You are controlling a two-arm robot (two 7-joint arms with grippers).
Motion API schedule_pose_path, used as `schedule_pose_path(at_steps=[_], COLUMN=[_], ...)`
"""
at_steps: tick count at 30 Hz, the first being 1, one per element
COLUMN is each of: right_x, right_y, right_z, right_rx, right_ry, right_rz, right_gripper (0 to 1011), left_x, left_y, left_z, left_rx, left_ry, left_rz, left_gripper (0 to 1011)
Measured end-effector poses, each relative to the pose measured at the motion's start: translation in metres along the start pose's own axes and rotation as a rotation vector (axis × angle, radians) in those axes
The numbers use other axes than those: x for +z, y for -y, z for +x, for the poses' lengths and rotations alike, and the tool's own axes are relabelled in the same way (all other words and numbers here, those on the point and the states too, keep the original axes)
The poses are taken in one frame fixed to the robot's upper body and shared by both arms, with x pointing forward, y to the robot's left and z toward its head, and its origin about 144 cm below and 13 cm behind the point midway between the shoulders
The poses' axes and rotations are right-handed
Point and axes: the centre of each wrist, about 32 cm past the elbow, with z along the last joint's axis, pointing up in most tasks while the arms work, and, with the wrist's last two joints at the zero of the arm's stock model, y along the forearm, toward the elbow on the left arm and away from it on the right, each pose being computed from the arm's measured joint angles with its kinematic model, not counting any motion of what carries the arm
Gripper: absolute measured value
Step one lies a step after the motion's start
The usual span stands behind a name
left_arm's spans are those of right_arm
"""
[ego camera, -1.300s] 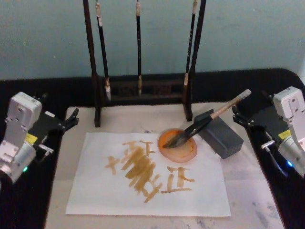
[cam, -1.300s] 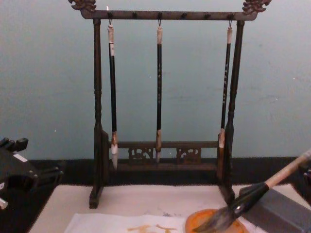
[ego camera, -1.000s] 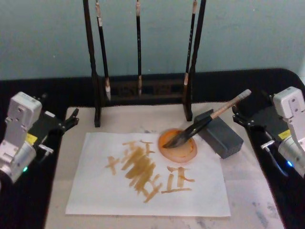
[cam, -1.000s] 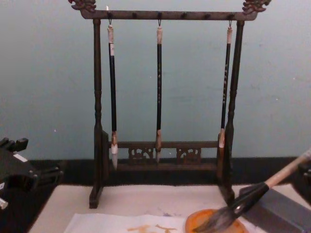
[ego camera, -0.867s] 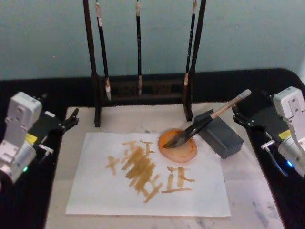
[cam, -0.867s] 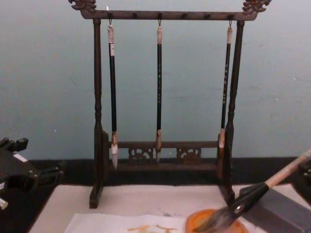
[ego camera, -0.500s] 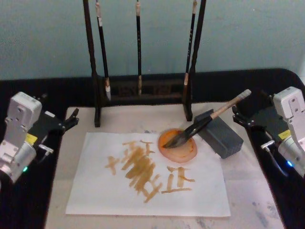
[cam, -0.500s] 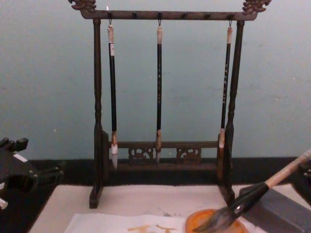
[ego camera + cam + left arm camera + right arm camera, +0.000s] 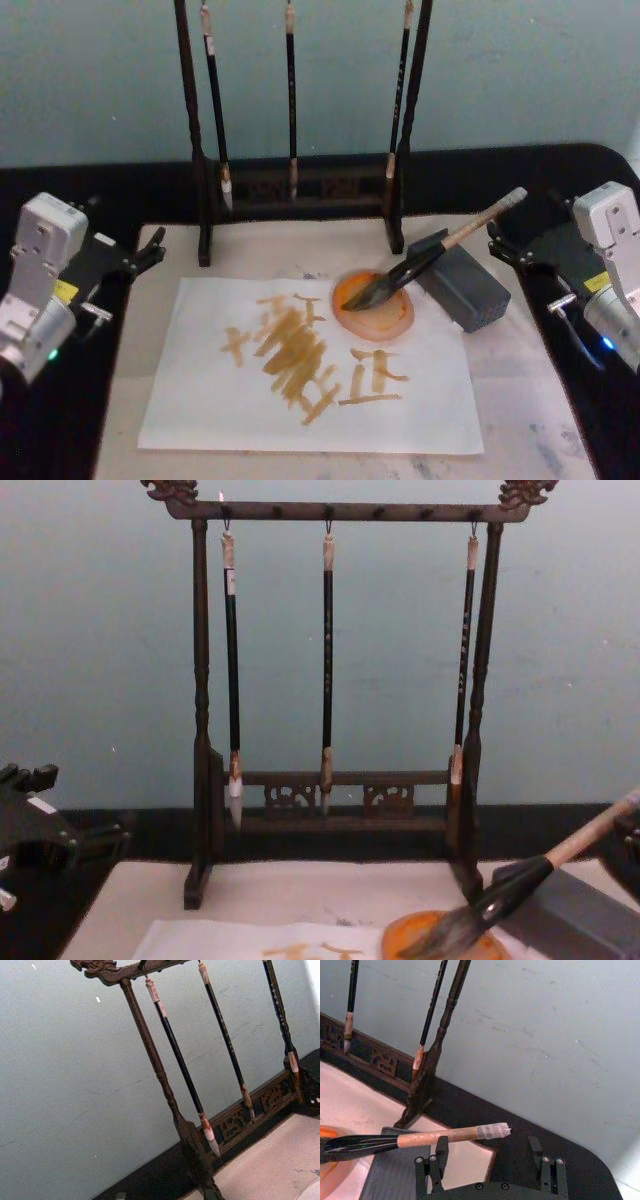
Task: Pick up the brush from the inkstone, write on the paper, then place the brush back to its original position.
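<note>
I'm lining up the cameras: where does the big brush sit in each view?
Head view: brush right of centre, tuft in orange dish, shaft on grey block.
Chest view: lower right corner.
Right wrist view: lying across the block, near the camera.
Left wrist view: faces the rack.
Shared landmark: the rack.

The brush (image 9: 432, 253) leans tilted on the dark grey inkstone (image 9: 468, 288), with its dark tuft pointing down-left. The white paper (image 9: 200, 400) lies flat just beside the inkstone, bearing orange-yellow strokes.

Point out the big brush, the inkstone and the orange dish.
brush (image 9: 420, 258), head view, on its black lower shaft.
inkstone (image 9: 468, 288), head view, on its flat top.
orange dish (image 9: 390, 326), head view, on its near rim.
</note>
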Motion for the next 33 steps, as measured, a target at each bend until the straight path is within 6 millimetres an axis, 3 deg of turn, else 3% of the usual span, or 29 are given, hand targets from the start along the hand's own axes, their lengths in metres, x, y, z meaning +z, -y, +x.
schedule_pose_path(at_steps=[33], right_x=[0.0000], right_y=[0.0000], right_z=[0.0000], right_rx=[0.000], right_ry=[0.000], right_rz=[0.000], right_gripper=[1000], left_x=[0.0000], left_y=[0.0000], left_z=[0.0000], left_rx=[0.000], left_ry=[0.000], left_rz=[0.000], left_gripper=[1010])
